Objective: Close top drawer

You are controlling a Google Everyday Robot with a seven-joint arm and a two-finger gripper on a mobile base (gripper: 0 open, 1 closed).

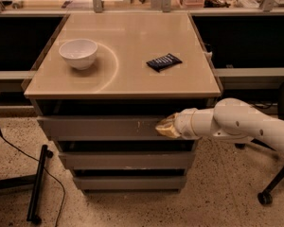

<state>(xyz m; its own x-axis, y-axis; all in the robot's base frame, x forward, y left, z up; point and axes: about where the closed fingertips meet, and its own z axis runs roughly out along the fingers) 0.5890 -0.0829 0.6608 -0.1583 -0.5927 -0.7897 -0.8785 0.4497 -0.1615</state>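
The top drawer (99,127) is a wide flat grey front panel under the beige cabinet top (123,74), with pale scratches right of centre. It stands slightly pulled out, with a dark gap above it. My gripper (164,126) comes in from the right on a white arm (236,124). Its yellowish tip rests against the drawer front, right of centre.
A white bowl (78,53) and a dark flat packet (164,62) lie on the cabinet top. Two shorter grey drawer fronts (125,160) sit below. A black stand leg and cable (38,183) are on the floor at the left, and a chair caster (264,197) at the right.
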